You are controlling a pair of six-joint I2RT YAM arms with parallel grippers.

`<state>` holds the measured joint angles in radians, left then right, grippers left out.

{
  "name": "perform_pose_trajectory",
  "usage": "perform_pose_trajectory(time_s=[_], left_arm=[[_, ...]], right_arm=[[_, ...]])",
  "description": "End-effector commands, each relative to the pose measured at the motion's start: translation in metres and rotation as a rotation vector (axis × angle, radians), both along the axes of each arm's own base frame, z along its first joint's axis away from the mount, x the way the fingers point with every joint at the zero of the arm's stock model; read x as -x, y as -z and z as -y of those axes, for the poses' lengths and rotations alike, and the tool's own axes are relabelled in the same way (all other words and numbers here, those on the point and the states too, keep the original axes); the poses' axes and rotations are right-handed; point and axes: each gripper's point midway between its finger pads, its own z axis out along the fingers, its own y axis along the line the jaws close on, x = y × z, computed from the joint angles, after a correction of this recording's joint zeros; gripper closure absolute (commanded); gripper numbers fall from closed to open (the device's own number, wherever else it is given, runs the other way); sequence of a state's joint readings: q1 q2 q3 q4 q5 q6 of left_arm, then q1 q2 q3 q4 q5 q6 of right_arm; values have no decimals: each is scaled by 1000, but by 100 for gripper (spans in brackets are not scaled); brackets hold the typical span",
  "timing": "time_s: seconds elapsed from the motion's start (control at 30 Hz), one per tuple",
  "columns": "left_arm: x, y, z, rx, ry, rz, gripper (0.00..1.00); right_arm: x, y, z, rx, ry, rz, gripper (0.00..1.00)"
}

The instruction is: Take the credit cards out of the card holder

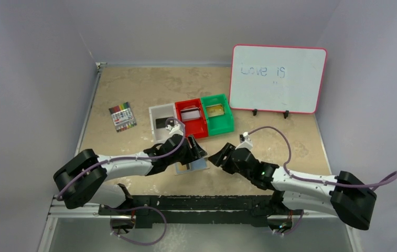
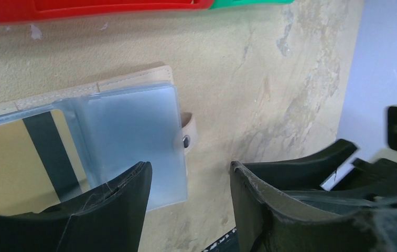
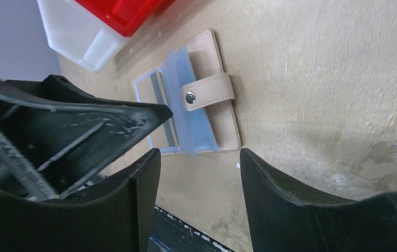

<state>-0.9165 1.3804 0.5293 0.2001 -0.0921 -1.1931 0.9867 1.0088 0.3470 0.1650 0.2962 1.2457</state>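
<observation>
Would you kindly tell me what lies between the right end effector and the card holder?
Only bare table. The right wrist view shows the card holder lying just ahead of the right end effector, with nothing between them.

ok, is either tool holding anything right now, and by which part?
Nothing held. Left tool and right tool are open, nothing between their fingers. Left tool hangs over the open holder; contact cannot be told.

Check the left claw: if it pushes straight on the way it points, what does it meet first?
Probably the open card holder: one finger of the left claw lines up with its clear sleeve, the other with bare table beside the snap tab. Depth is hard to judge.
</observation>
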Motion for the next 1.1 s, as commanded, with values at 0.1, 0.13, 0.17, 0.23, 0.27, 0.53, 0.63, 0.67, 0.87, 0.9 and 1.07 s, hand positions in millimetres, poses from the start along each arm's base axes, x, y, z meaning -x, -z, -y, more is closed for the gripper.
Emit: perform_pose_trajectory(time_s=[0.1,0.13,0.17,0.23,0.27,0.53,0.63,0.67,0.87,0.9,1.07], left_arm=[[-7,-13,-6,4,-18,57,44],[-6,-13,-6,6,-19,56,44],[-6,-13,-7,6,-20,56,44],[-6,-15,-9,11,-32,63,45],[-6,-17,-11,15,-39,69,45],[-4,-18,-20,26,-72,68,46],[-6,-16,-30,17,-126,66,48],[-7,-16,-33,15,-143,69,48],[-7,-12,-42,-6,-179,60,50],[-7,-10,-41,-9,-177,55,50],[-5,-2,-36,-38,-144,28,52]], right_arm=[[-16,-29,-29,-351,93,8,36],[-18,-28,-31,-359,102,1,34],[-19,-24,-33,-368,113,-16,34],[-23,-22,-37,-396,128,-29,34],[-24,-21,-39,-410,134,-34,34],[-36,-6,-44,-417,190,-63,34],[-40,-2,-42,-424,212,-67,35],[-42,1,-40,-423,219,-70,36],[-52,7,-38,-428,227,-77,37],[-53,8,-40,-427,220,-79,37],[-57,9,-44,-451,207,-88,38]])
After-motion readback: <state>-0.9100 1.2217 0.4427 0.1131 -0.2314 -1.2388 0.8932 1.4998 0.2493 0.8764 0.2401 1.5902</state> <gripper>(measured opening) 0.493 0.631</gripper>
